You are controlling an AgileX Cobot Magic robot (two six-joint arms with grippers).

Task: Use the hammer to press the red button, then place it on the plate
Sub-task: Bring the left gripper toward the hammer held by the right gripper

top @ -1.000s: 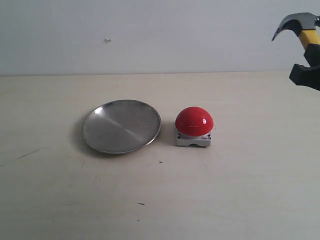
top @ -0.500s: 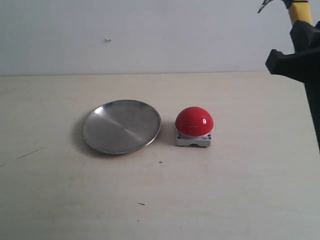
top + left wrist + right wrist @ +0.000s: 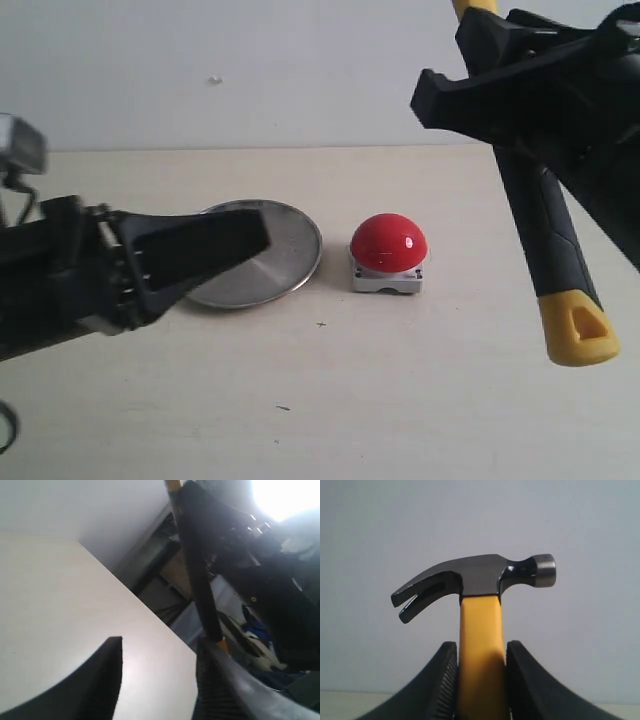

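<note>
While the right gripper (image 3: 479, 662) pinches the hammer (image 3: 479, 577) by its yellow neck, head up, the tip hangs in the air at the button's (image 3: 388, 243) three o'clock. The plate (image 3: 295, 240) lies at its nine o'clock. The left gripper (image 3: 159, 647), jaws spread and empty, hides the plate's nine o'clock side.

Above the red button (image 3: 388, 243) the way is open. At its 9 o'clock the plate (image 3: 296, 256) sits near, the left gripper (image 3: 248, 242) overhanging it. At 3 o'clock the hammer (image 3: 546, 240) hangs. The table (image 3: 380, 400) at 6 o'clock is free.
</note>
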